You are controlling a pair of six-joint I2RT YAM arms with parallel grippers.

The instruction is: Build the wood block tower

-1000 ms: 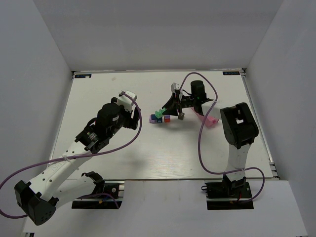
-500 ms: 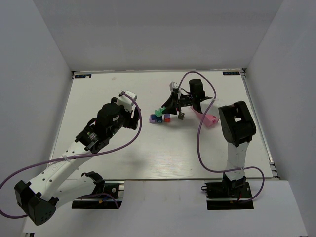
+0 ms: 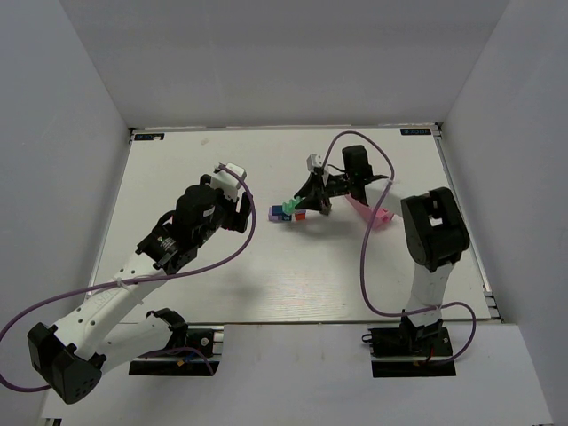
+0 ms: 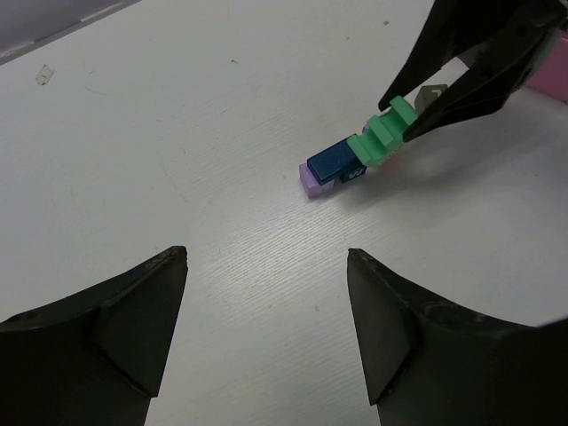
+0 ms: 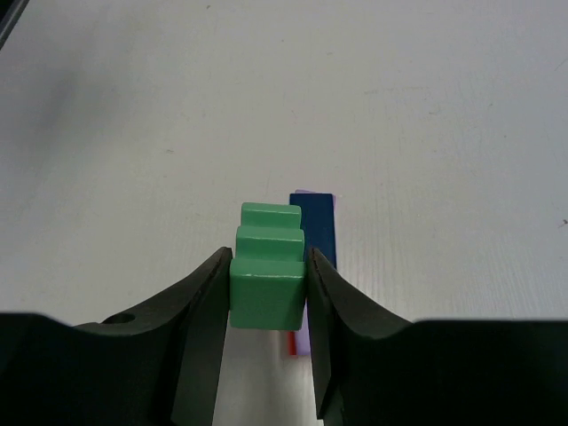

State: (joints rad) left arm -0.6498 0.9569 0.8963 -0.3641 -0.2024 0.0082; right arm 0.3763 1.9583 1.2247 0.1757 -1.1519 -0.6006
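Blocks sit in a short row near the middle of the white table (image 3: pixel 266 275): a lilac block (image 4: pixel 311 184) at the left end, a blue block (image 4: pixel 335 161) lying on top of it and reaching past it, and a red block (image 3: pixel 300 213) at the right end, of which the right wrist view shows only a sliver. The right gripper (image 5: pixel 268 266) is closed part way on a green block (image 5: pixel 266 284), a stepped piece like a small staircase, with one finger pressed flat against each of its side faces. The green block hangs right at the blue block's end, over the red one; whether its underside touches the pieces below cannot be told. The left gripper (image 4: pixel 264 257) hovers over bare table to the left of the row, apart from it, its fingers spread wide with nothing between them and pointing toward the blocks. A pink tray (image 3: pixel 377 216) lies on the table to the right of the row, just beyond the right gripper and partly under that arm
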